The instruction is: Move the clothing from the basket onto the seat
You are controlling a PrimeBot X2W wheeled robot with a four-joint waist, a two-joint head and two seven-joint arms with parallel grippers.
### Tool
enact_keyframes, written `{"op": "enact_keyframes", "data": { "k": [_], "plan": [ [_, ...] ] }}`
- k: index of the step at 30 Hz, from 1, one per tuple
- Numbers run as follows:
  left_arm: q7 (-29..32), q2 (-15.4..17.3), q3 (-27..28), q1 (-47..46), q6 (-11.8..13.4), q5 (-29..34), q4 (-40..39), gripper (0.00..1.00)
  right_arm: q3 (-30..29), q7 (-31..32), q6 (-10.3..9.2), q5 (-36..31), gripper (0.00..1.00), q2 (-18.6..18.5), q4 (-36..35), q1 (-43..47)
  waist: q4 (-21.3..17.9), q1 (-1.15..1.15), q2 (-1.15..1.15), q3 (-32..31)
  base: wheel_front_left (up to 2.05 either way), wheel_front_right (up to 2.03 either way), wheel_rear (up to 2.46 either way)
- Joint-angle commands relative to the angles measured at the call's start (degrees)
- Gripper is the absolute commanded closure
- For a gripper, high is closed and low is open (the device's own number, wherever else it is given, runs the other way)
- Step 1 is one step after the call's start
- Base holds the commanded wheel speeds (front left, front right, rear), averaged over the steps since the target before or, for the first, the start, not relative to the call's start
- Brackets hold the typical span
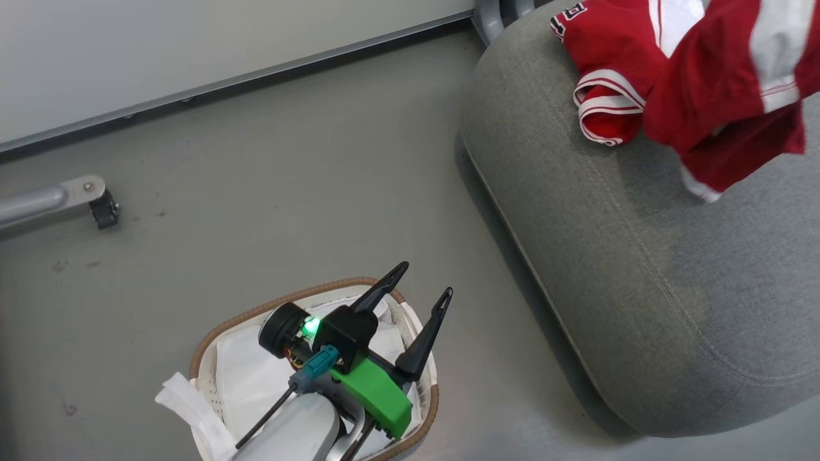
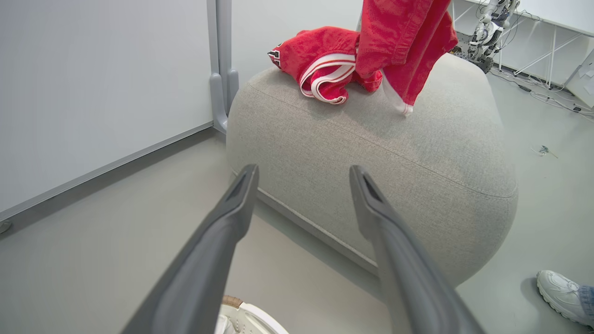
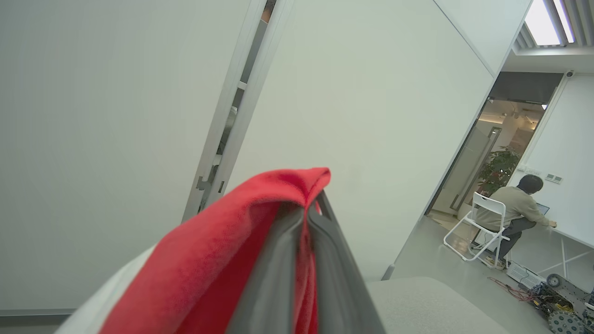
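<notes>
The white basket (image 1: 256,310) with a brown rim stands on the floor at the lower left, its white liner (image 1: 250,371) showing inside. My left gripper (image 1: 419,285) hovers over it, open and holding nothing; the left wrist view has the same gripper (image 2: 304,174) facing the grey seat (image 2: 371,153). One red garment with white stripes (image 1: 602,64) lies crumpled on the seat (image 1: 640,256). A second red garment (image 1: 724,96) hangs just above the cushion, its lower edge close to the fabric. My right gripper (image 3: 310,208) is shut on this red cloth (image 3: 232,246).
A metal leg with a caster (image 1: 96,202) stands on the floor at the left. A grey post (image 2: 222,69) rises by the seat along the white wall. A person's shoe (image 2: 557,292) is near the seat's corner. Another person sits on a white chair (image 3: 482,222) far off.
</notes>
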Motion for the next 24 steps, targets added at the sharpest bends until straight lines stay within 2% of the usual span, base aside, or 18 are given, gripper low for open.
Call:
{"op": "enact_keyframes", "data": {
  "k": [1,6,11,17,24],
  "plan": [
    [0.1,0.6,0.0,-1.2,-0.1,0.5,-0.2,0.00,-0.6,0.9,-0.08,0.1,1.00,-2.2,0.9,-2.6,3.3,0.00,0.00,3.7,0.00,0.00,0.00],
    [0.7,1.5,-0.2,-2.6,0.3,1.1,-1.4,0.00,-2.1,3.1,-0.08,-2.3,1.00,-9.9,4.7,-10.6,5.1,0.00,0.00,7.9,0.00,0.00,0.00],
    [1.1,1.8,-0.4,-4.5,0.8,2.3,-2.5,0.00,-4.4,4.5,-0.08,-5.6,1.00,-12.7,10.2,-17.4,6.7,0.00,0.00,12.1,0.00,0.00,0.00],
    [1.3,1.8,-0.9,-6.5,1.2,3.4,-3.1,0.00,-9.5,4.1,-0.08,-11.3,1.00,-10.7,18.3,-20.1,8.4,0.00,0.00,15.5,0.00,0.00,0.00],
    [1.3,2.4,-1.1,-6.2,1.7,3.4,-3.3,0.00,-15.7,1.9,-0.08,-21.1,1.00,-7.5,26.4,-15.7,9.4,0.00,0.00,16.8,0.00,0.00,0.00]
  ]
}}
